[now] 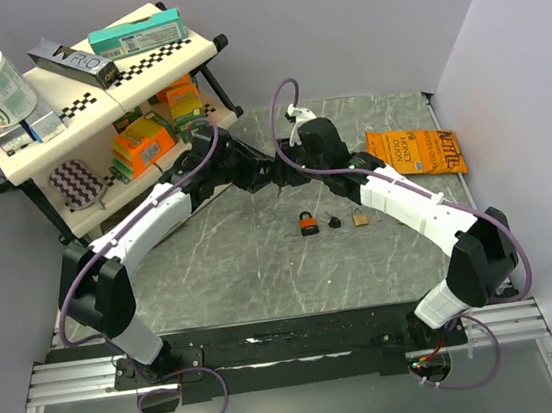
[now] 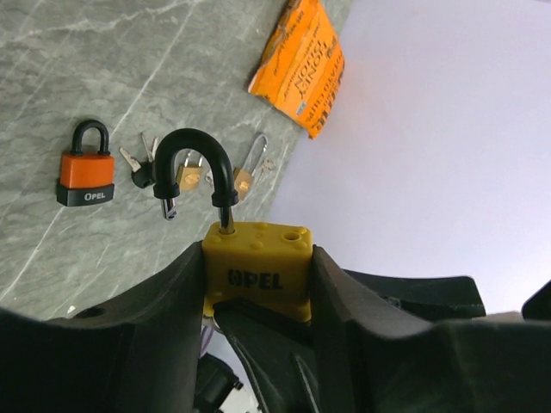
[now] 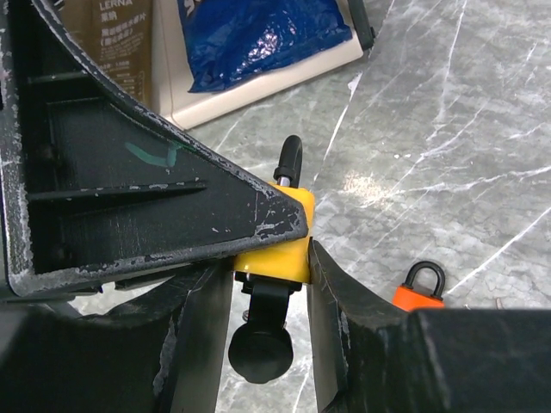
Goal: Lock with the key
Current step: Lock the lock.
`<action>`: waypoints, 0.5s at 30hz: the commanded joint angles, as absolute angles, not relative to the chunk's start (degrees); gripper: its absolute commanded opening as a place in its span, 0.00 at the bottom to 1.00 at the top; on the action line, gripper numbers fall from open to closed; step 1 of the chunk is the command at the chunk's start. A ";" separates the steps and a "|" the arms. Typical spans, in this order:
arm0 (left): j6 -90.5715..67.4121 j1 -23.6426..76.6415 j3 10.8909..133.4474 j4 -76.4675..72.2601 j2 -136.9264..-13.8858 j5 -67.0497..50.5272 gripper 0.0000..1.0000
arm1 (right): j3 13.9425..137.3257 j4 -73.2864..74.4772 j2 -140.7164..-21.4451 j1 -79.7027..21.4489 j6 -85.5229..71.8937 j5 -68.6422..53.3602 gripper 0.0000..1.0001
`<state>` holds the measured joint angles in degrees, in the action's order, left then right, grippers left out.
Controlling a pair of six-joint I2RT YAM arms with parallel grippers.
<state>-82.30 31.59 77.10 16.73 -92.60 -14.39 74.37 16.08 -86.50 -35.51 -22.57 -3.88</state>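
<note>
A yellow padlock marked OPEL is clamped between my left gripper's fingers, held above the table. Its black shackle is up, with one leg out of the body. In the right wrist view a black key sticks out of the bottom of the yellow padlock. My right gripper is closed on the padlock's body, with the key between its fingers. The two grippers meet at mid table; the lock is hidden there in the top view.
An orange padlock, loose keys and a brass padlock lie on the marble table. An orange packet lies at the back right. A two-tier shelf with boxes stands at the back left.
</note>
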 commanded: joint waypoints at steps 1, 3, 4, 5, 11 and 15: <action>-83.15 30.68 74.37 8.45 -88.86 -24.07 0.52 | 76.38 14.15 -85.70 -34.98 -20.57 -4.90 0.00; -80.09 29.53 73.92 9.14 -87.89 -24.08 0.74 | 75.59 13.89 -84.21 -34.02 -19.87 -7.46 0.00; -79.29 29.18 73.22 9.23 -87.46 -23.91 0.80 | 75.41 13.97 -83.76 -33.67 -19.69 -9.73 0.00; -78.58 28.22 72.69 9.49 -86.58 -23.91 0.95 | 75.15 13.89 -83.32 -33.31 -19.60 -10.97 0.00; -64.37 25.49 68.82 10.11 -81.57 -24.70 0.96 | 73.65 13.36 -79.81 -27.96 -15.66 -27.99 0.00; -45.59 23.73 65.66 10.88 -76.91 -29.78 0.96 | 71.72 13.97 -76.65 -21.81 -12.05 -45.49 0.00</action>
<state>-65.23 24.93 67.46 11.77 -82.35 -23.68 72.29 17.08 -83.48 -26.48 -16.36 -25.06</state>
